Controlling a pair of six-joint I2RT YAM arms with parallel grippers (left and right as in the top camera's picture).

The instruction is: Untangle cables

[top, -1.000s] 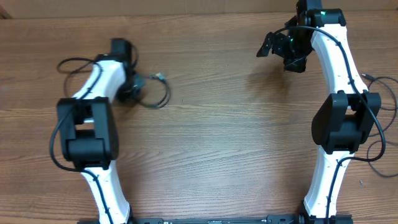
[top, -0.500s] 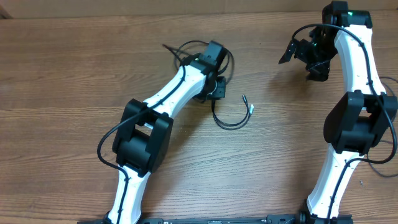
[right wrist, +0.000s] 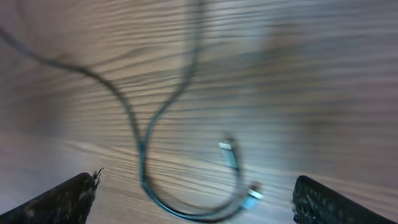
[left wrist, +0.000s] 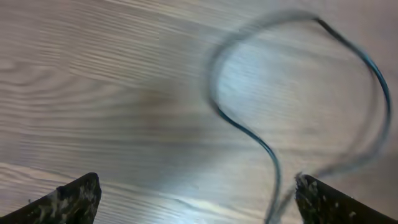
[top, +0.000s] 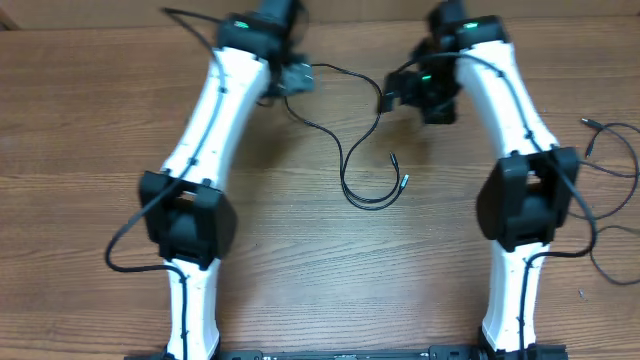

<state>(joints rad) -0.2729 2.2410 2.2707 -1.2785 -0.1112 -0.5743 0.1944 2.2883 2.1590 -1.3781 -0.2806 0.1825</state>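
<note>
A wooden table (top: 100, 120) fills the overhead view. Two white and black arms rise from 6 o'clock. The left arm (top: 215, 110) leans to 12 o'clock. The right arm (top: 500, 100) bends in towards 1 o'clock.

Between them lies a thin black cable (top: 345, 165). It starts near the left pincer (left wrist: 199, 198), runs across towards the right pincer (right wrist: 196, 200), drops towards the centre and curls into a small hook. A second cable (top: 610, 130) lies well apart at 3 o'clock, beside the right arm.

The job looks partly done. The middle cable is spread out with no tight knot showing. Two strands run side by side above the hook, and you cannot tell whether they are twisted. I judge that stretch is left to separate.

The overhead view shows the whole run, but not how either pincer is set. The left wrist view shows its fingers spread wide. A blurred strand passes just beside one finger, apparently not clamped. The right wrist view also shows fingers spread wide, with nothing between them. It shows the two strands meeting, and a plug (right wrist: 230, 152) at 3 o'clock from the meeting point. A second plug (right wrist: 252, 198) ends the hook. From overhead both are only specks.
</note>
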